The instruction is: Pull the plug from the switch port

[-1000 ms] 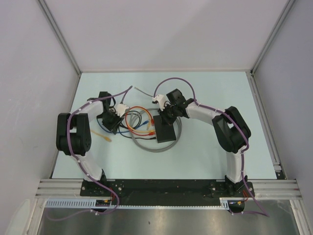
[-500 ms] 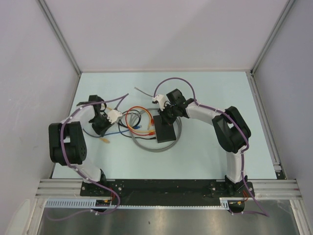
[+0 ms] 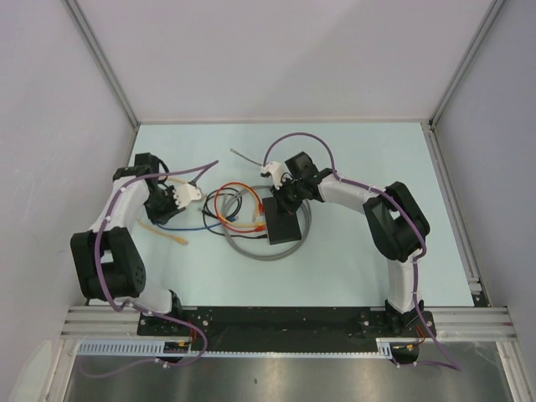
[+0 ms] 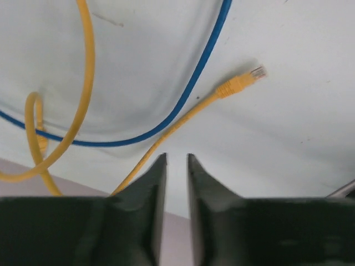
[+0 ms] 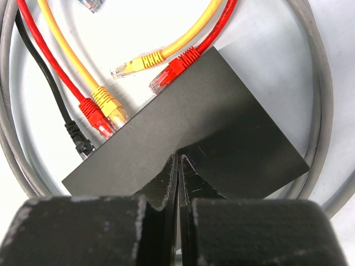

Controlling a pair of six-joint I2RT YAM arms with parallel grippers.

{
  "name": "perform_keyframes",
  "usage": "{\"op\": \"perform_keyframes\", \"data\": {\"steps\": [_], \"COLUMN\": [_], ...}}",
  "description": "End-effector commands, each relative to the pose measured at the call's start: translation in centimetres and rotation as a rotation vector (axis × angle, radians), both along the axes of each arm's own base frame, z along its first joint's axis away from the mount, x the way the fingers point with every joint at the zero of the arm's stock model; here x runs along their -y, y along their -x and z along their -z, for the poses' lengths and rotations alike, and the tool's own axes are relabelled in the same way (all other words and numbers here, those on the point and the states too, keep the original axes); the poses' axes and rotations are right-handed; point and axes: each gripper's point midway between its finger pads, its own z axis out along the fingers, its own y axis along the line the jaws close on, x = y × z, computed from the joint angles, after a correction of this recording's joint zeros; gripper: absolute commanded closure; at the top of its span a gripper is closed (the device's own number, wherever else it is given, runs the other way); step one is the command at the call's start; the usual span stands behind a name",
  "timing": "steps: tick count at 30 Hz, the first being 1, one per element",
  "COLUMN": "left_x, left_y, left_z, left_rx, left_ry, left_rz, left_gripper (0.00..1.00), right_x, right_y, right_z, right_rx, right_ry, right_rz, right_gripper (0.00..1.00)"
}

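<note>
Now right gripper (image 5: 178,159), closed, touches switch (image 5: 222,124); left gripper (image 4: 176,162) slightly ajar.

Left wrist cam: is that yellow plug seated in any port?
No, the yellow plug lies loose on the table, its clear tip bare.

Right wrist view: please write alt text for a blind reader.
The shut right gripper rests its fingertips on top of the flat matte-black switch box. A red plug, a yellow plug and a black plug meet the box's left edge, and a thick grey cable curves around it all.
</note>
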Motion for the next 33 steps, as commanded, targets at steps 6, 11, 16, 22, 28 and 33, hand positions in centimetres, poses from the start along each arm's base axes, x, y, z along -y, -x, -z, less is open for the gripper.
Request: {"op": "perform_keyframes", "data": {"steps": [6, 11, 16, 22, 28, 33], "left_x": [15.0, 24.0, 28.9, 30.5, 30.4, 30.4], "left_y": [-7.2, -7.3, -5.0, -5.2, -6.2, -6.7], "left_z": [-11.3, -10.5, -5.8, -0.4, 2.1, 3.4], "left_rx": [0.064, -0.078, -0.334, -0.511, -0.531, -0.541], "left_ry": [0.739, 0.879, 0.910, 0.939, 0.896, 0.874], "left_rz": [-0.183, -0.207, -0.243, -0.408, -0.430, -0.424], "left_gripper": [0.44, 0.43, 0.46, 0.48, 0.48, 0.48], "right_x": [2.6, 2.8, 3.3, 3.5, 3.4, 4.1], "right_y": [3.7, 2.9, 2.6, 3.9, 4.8, 5.1], "right_z": [5.3, 3.2, 1.1, -0.9, -1.1, 0.5], "right_rx": [-0.167, -0.155, -0.165, -0.204, -0.223, -0.226], "right_ry": [0.143, 0.103, 0.063, 0.014, -0.003, 0.040], "right_rz": [-0.001, 0.022, 0.036, -0.001, -0.017, -0.005], "right_gripper": [1.00, 1.00, 1.00, 1.00, 1.00, 1.00]}}
